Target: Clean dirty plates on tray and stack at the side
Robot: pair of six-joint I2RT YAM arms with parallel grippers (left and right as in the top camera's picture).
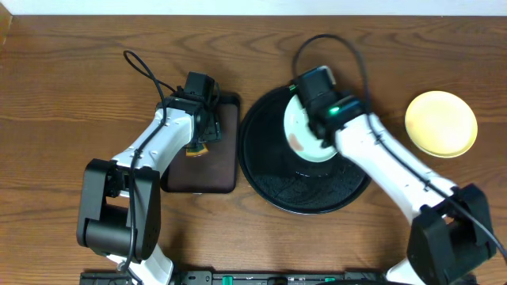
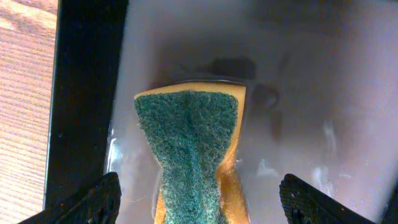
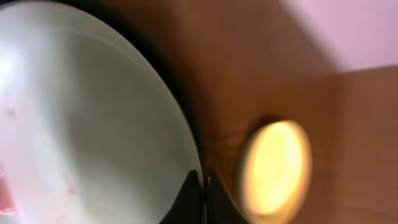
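The round black tray [image 1: 269, 170] lies mid-table. My right gripper [image 1: 310, 99] is shut on the rim of a pale mint plate [image 1: 305, 134] with a reddish smear, held over the tray. In the right wrist view the fingers [image 3: 202, 193] pinch the plate's edge [image 3: 93, 124]. A pale yellow plate [image 1: 441, 124] sits on the table to the right and also shows in the right wrist view [image 3: 277, 171]. No third plate is in view. My left gripper [image 1: 207, 131] is open, its fingers [image 2: 199, 199] spread either side of a green and yellow sponge [image 2: 189, 137].
The sponge lies on a wet, dark brown rectangular tray [image 1: 222, 170] left of the black tray; its dark raised edge [image 2: 84, 93] shows in the left wrist view. Wooden table [image 1: 63, 95] all round. A pale wall runs along the far edge.
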